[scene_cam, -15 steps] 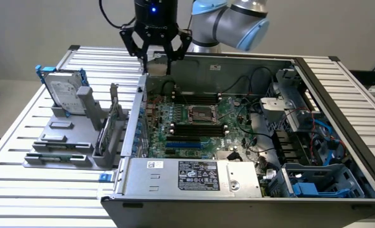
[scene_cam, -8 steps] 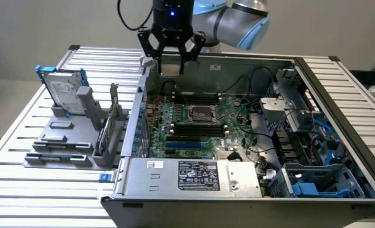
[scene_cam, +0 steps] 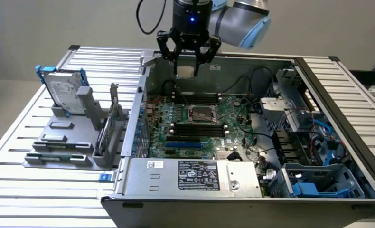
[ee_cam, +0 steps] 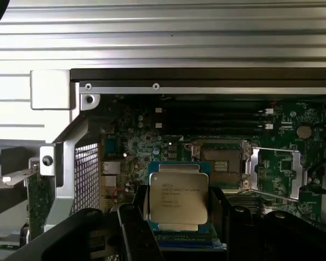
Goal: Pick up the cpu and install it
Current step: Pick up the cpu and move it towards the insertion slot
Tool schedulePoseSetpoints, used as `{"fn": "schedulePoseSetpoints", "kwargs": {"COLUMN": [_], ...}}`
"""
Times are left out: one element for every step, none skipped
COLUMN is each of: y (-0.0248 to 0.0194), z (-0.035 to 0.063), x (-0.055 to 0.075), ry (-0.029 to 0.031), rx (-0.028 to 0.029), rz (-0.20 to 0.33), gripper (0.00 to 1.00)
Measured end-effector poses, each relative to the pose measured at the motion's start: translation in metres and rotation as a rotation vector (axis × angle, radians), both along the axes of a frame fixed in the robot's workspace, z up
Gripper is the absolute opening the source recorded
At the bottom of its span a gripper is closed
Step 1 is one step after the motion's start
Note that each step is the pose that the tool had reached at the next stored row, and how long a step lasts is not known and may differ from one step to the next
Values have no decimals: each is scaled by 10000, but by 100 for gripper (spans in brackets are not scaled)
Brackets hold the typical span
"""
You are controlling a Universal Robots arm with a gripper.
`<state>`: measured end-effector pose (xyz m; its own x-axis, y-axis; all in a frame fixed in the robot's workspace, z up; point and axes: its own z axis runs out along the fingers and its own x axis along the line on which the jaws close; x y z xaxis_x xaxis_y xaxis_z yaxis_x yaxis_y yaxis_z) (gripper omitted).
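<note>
Grey metal of the power supply (scene_cam: pixel 187 175) fills the near edge of the open computer case (scene_cam: pixel 238 66), which stands on the slatted bench (scene_cam: pixel 10 156). Behind it lies the green motherboard (scene_cam: pixel 187 133), with the dark metal-framed socket (scene_cam: pixel 201 113) near its middle. To the exterior view's left, outside the case, a hard drive (scene_cam: pixel 66 92) with a blue frame stands upright in a grey holder (scene_cam: pixel 60 152). Farther back, the gripper (scene_cam: pixel 186 72) hangs above the rear part of the motherboard, clear of the board, its black fingers (scene_cam: pixel 165 51) clamped on two opposite edges of the cpu (scene_cam: pixel 186 70). In the wrist view the cpu (ee_cam: pixel 178 198) sits flat between the fingers (ee_cam: pixel 143 204), printed silver top toward the camera; beyond it the socket (ee_cam: pixel 220 163) lies with its hinged plate (ee_cam: pixel 274 171) open, and past the socket run dark memory slots (ee_cam: pixel 217 117)
</note>
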<state>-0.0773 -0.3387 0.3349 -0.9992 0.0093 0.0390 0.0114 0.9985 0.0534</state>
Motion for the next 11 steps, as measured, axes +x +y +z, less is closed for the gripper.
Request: {"fn": "schedulePoseSetpoints", "kwargs": {"y": [5, 9, 12, 16, 18, 18, 18, 19, 19, 19, 19], "z": [-18, -36, -54, -71, -90, -109, -128, -146, -163, -181, -200], "x": [45, 90, 135, 180, 225, 271, 319, 364, 409, 454, 500], "ry": [0, 0, 1, 1, 0, 0, -1, 0, 1, 1, 1], "rx": [-1, -1, -1, -1, 0, 0, 1, 0, -1, -1, -1], "rz": [1, 1, 1, 2, 1, 0, 2, 1, 1, 2, 0], "gripper": [55, 55, 55, 55, 55, 55, 55, 55, 55, 55, 55]}}
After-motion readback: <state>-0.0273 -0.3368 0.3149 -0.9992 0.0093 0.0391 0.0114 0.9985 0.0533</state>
